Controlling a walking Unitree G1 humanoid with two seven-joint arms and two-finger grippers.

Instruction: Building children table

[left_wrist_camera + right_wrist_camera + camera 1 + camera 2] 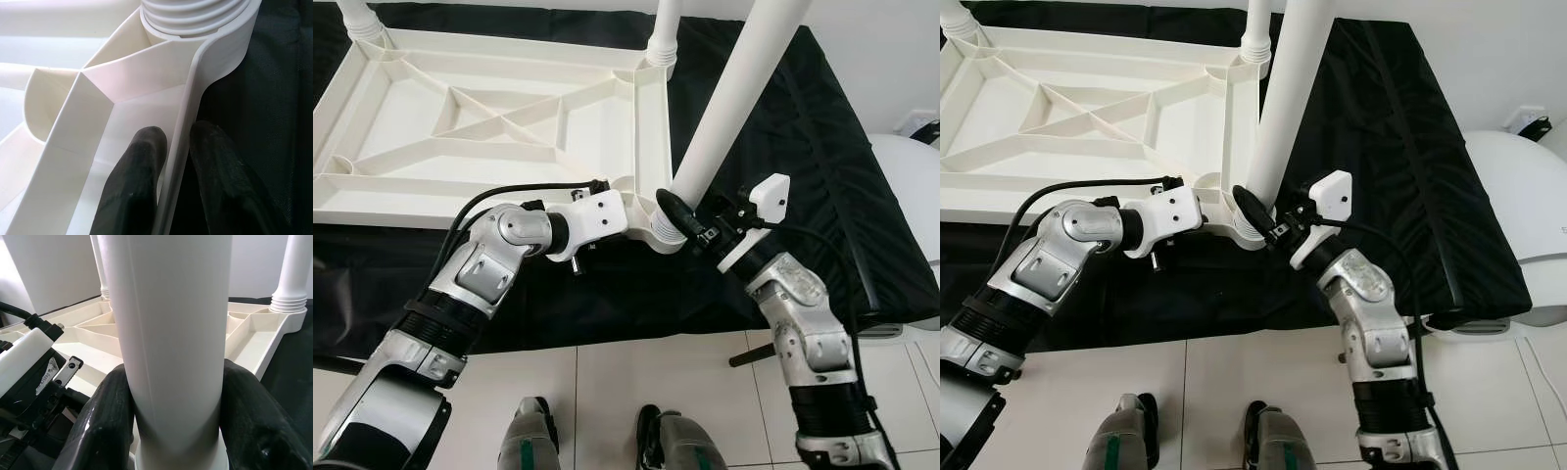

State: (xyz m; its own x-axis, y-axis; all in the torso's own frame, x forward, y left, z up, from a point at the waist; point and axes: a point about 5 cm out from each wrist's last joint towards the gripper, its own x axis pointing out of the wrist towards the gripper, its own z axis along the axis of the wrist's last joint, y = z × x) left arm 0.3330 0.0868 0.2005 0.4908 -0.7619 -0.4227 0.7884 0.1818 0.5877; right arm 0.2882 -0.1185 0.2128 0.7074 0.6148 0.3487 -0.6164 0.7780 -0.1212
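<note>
White tabletop (499,127), inverted, ribbed underside up, occupying the upper left of the head views on a black cloth (822,176) that covers a low surface. Two legs (664,34) stand upright in the far corner sockets, at the top edge of the frame. A third leg (729,108), a long white tube, rises tilted from the near right corner socket (658,232) at centre frame toward the top right. Right gripper (690,223): fingers narrowed onto the base of this leg, one each side, just above the threaded collar; the right wrist view shows both black fingers (105,426) pressed to the tube. Left gripper (173,166): pinched on the tabletop's outer rim wall beside the same socket, one finger (134,186) inside the rim, the other outside against the cloth. White tiled floor (607,401) along the bottom of the frame, with the robot's feet (533,436) at lower centre. White rounded object (911,186) at the right edge; its identity cannot be told.
</note>
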